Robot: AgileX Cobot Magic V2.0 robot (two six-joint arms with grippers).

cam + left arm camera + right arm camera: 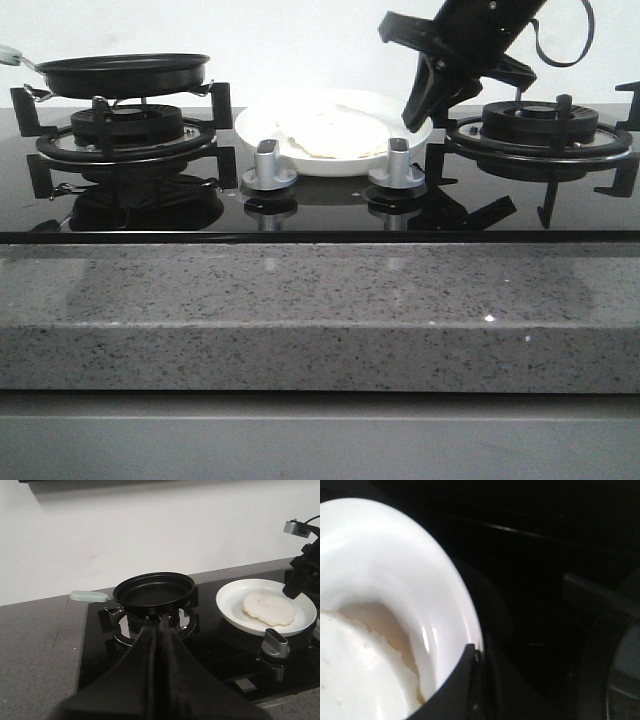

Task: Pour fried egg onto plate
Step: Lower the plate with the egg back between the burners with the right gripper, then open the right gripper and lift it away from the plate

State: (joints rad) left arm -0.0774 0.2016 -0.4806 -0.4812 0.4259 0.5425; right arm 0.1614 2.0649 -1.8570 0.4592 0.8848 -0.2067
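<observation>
The fried egg [325, 132] lies flat on the white plate [260, 125] in the middle of the black hob, behind the two knobs. It also shows in the left wrist view [268, 608] and close up in the right wrist view [355, 670]. My right gripper [413, 122] is at the plate's right rim [395, 555], jaws shut on the rim, one finger inside and one outside. The black frying pan [125, 72] stands empty on the left burner. My left gripper [162, 625] is shut and empty, held back in front of the pan [154, 589].
The pan's pale green handle [89, 596] points left. Two silver knobs [267, 160] [398, 160] stand in front of the plate. The right burner grate [540, 125] is bare. A grey stone counter [300, 310] runs along the hob's front, with a white wall behind.
</observation>
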